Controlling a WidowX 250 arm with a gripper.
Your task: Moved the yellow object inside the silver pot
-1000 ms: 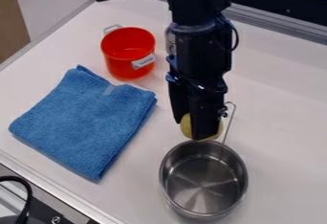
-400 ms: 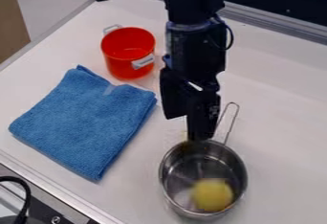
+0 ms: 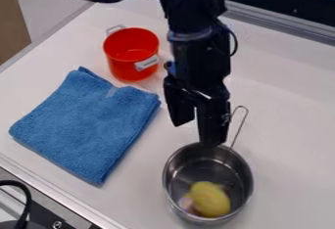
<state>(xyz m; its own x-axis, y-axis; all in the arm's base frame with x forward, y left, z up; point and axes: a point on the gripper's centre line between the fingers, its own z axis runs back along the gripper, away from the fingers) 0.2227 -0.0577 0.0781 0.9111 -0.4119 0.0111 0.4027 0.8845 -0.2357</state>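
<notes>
Well, the yellow object (image 3: pixel 210 200) lies inside the silver pot (image 3: pixel 247 174), low in the bowl, while the gripper (image 3: pixel 197 134) hangs by the pot's handle side, its fingers spread apart with nothing between them.

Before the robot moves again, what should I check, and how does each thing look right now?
1. Yellow object inside the silver pot: ok.
2. Silver pot upright, opening facing up: ok.
3. Tool open, with nothing held: ok.
4. Tool well away from the pot: not ok; one finger hangs above the rim, near the handle.
5. Tool not touching that rim: cannot tell from this angle.
6. Red pot and blue cloth apart from the silver pot: ok.
</notes>
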